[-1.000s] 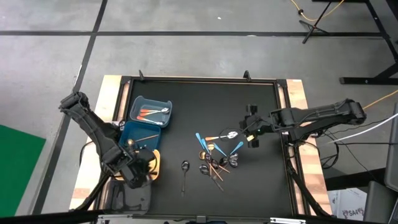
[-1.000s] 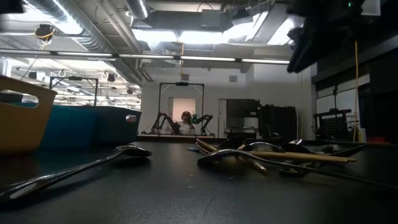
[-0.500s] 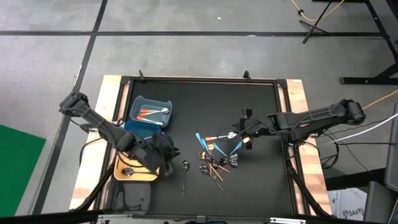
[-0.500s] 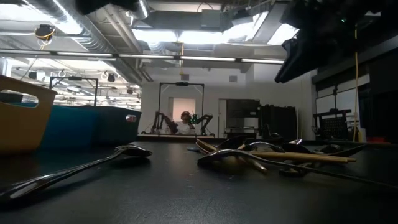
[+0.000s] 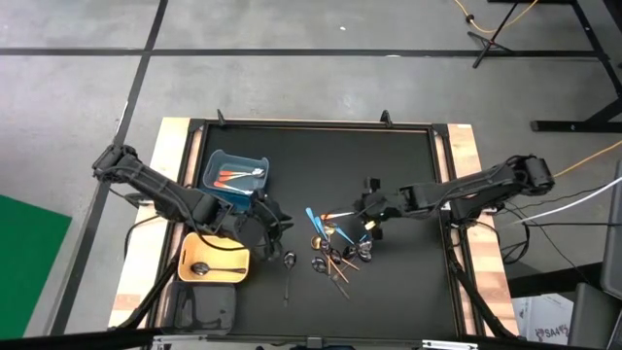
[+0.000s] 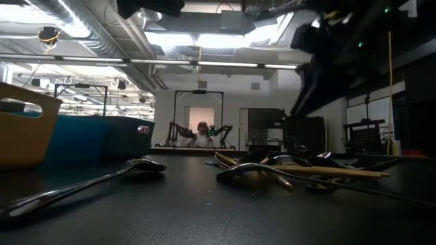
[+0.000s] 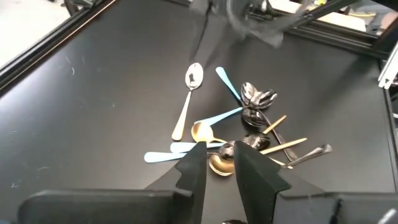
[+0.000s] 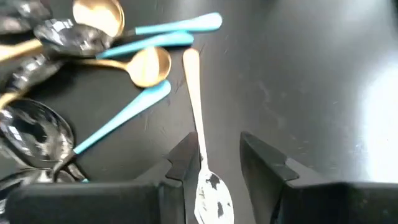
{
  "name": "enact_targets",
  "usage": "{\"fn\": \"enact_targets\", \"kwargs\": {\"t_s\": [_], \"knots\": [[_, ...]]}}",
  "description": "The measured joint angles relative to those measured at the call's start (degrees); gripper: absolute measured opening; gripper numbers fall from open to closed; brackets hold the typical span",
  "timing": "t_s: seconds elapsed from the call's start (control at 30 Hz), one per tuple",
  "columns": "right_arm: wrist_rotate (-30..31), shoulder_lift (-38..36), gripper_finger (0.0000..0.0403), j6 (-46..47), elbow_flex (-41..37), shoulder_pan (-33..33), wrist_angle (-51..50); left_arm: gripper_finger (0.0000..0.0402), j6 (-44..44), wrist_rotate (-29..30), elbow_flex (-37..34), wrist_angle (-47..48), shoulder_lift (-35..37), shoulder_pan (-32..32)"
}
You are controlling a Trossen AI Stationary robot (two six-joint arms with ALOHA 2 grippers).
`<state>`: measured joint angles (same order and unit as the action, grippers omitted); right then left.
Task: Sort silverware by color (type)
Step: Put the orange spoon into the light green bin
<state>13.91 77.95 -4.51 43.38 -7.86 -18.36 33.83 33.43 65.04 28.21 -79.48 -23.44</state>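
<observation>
The silverware lies in a loose pile [image 5: 335,245] right of the table's middle: light blue, gold and black pieces [image 7: 249,99]. Beside the pile lies an orange-handled spoon with a silver head [image 8: 200,124]. One black spoon [image 5: 289,264] lies apart, left of the pile. My right gripper [image 8: 219,146] hangs open just above the orange-handled spoon, a finger on each side of its neck. My left gripper [image 7: 219,149] is open and bare, hovering left of the pile [image 5: 279,228] and pointing toward it.
A blue bin [image 5: 236,158] at the far left holds orange-handled pieces. A yellow bin [image 5: 187,261] nearer holds one black spoon. A grey bin [image 5: 204,309] stands at the near left corner. Bare black tabletop stretches along the far side [image 5: 321,156].
My left gripper has swung from over the yellow bin toward the table's right, closer to the pile, turning as it went. My right gripper has come down and toward the table's left, over the orange-handled spoon. The silverware on the table has not moved.
</observation>
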Motion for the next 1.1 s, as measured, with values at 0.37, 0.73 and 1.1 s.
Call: {"fn": "enact_targets", "kwargs": {"t_s": [0.37,0.73,1.1], "knots": [[-0.05,9.96,0.0106,-0.15,0.02,0.31,5.49,0.0076,-0.05,-0.09,-0.02,0.05,0.00,0.31],[-9.20,13.82,0.0106,0.00,0.02,7.16,5.43,0.0076,-0.03,-0.09,-0.04,0.05,0.00,0.29],[-12.03,13.82,0.0106,0.00,0.02,7.89,5.50,0.0076,-0.03,-0.09,-0.04,0.07,0.00,0.29]]}}
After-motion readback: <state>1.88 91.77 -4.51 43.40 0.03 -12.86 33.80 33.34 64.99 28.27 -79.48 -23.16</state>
